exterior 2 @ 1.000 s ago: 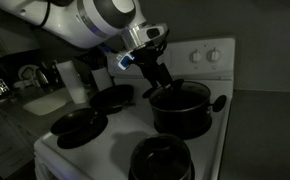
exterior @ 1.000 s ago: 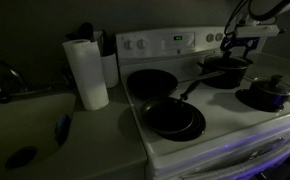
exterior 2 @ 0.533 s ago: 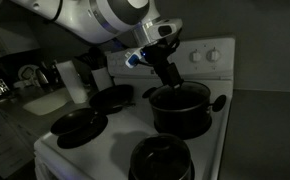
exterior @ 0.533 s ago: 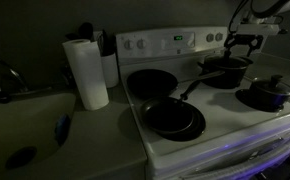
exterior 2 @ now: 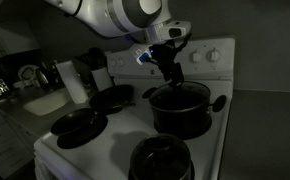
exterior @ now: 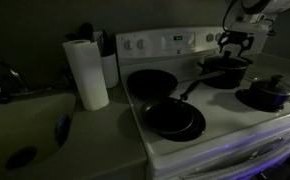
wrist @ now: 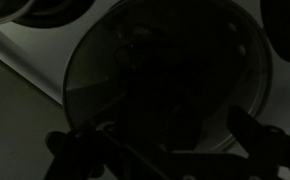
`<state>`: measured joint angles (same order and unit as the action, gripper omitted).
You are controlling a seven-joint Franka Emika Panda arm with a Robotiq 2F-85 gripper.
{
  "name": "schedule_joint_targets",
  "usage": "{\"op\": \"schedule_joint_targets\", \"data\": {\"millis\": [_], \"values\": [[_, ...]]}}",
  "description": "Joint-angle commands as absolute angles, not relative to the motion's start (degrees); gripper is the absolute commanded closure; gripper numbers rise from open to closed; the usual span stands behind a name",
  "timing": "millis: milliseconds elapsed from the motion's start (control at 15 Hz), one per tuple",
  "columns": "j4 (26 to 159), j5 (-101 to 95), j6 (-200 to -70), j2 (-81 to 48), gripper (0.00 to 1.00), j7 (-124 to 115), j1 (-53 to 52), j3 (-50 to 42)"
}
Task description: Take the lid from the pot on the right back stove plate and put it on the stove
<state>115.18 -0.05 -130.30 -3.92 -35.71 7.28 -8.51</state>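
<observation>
The wide black pot [exterior: 225, 72] [exterior 2: 181, 110] stands on the right back plate of the white stove [exterior: 220, 135] [exterior 2: 105, 150]. Its glass lid [wrist: 175, 70] fills the wrist view from above and lies on the pot; in both exterior views the lid is hard to make out. My gripper [exterior: 232, 43] [exterior 2: 169, 72] hangs just above the pot, fingers pointing down. In the wrist view the gripper [wrist: 160, 145] has its two dark fingers far apart, open and empty, one on each side of the lid's lower rim.
A smaller saucepan with a knobbed lid [exterior: 266, 94] [exterior 2: 160, 160] stands on the front plate beside the pot. Two flat frying pans [exterior: 151, 83] [exterior: 173, 119] sit on the other plates. A paper towel roll [exterior: 86, 73] and a sink [exterior: 25, 125] are beside the stove.
My gripper has shifted sideways over the pot, nearer the stove's back panel, and stays open. The pot and lid have not moved.
</observation>
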Motion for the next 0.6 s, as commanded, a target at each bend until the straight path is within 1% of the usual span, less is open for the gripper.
{"op": "schedule_joint_targets", "data": {"millis": [0,533], "values": [[109.5,0.9,-127.4,-7.6,0.00,-33.6,7.8,-9.0],[107.8,5.8,-125.8,-11.5,0.00,-32.3,8.0,-9.6]]}}
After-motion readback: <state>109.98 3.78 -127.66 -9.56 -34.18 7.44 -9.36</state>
